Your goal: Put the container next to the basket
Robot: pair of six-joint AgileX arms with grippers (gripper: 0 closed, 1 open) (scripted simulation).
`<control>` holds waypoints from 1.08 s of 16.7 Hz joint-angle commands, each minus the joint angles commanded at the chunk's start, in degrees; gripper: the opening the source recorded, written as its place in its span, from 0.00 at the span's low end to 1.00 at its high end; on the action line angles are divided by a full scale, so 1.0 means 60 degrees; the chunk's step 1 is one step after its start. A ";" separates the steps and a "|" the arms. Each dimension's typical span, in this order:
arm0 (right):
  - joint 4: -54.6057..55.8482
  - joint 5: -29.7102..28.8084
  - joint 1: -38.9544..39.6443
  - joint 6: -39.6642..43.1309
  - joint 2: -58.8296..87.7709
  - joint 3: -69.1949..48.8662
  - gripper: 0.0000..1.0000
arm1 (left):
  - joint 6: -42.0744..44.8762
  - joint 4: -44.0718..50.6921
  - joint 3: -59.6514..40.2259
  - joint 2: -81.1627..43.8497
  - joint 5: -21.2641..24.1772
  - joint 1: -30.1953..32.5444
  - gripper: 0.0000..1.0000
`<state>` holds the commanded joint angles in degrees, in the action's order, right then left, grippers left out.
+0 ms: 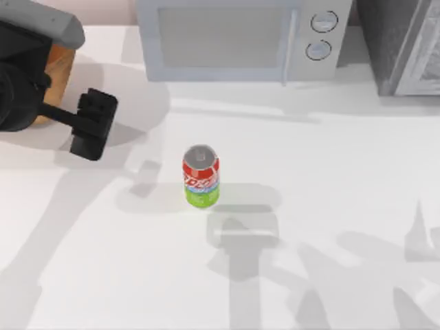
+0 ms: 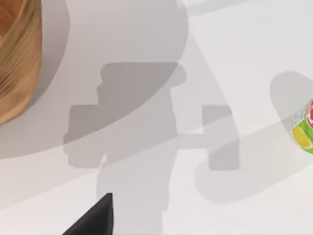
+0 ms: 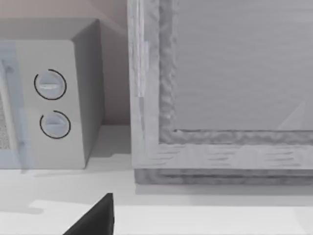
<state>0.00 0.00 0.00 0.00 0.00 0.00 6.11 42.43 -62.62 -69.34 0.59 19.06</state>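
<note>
Top view: the small red, pale-blue and green drink can with a silver top (image 1: 201, 176) stands upright mid-worktop, well apart from the orange-brown woven wicker basket (image 1: 60, 69) at far left. Our left gripper (image 1: 93, 125) hovers between them, holding nothing; whether its fingers are apart we cannot tell. We judge the move not yet begun. Count: one can, one basket, one grey microwave (image 1: 237, 38).

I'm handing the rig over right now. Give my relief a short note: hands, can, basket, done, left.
Left hand: above the table at the left, between basket and can, holding nothing.
Right arm: parked at the right, facing the microwave.
Can: upright mid-table, untouched, apart from the basket.
Basket: far left, mostly under the left arm.
Done: nothing yet.
Left: grasp the can, set it beside the basket.
</note>
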 joint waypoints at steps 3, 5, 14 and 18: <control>0.0000 0.0000 0.0000 0.0000 0.0000 0.0000 1.00 | 0.0272 0.1677 -0.2468 -0.2723 -0.0005 0.0738 1.00; 0.0000 0.0000 0.0000 0.0000 0.0000 0.0000 1.00 | 0.0445 0.2739 -0.4026 -0.4433 -0.0011 0.1200 1.00; 0.0000 0.0000 0.0000 0.0000 0.0000 0.0000 1.00 | 0.0947 0.5908 -0.8775 -0.9520 -0.0052 0.2545 1.00; 0.0000 0.0000 0.0000 0.0000 0.0000 0.0000 1.00 | 0.0973 0.6076 -0.9043 -0.9793 -0.0054 0.2617 1.00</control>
<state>0.00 0.00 0.00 0.00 0.00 0.00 11.95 78.89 -116.88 -128.09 0.26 34.76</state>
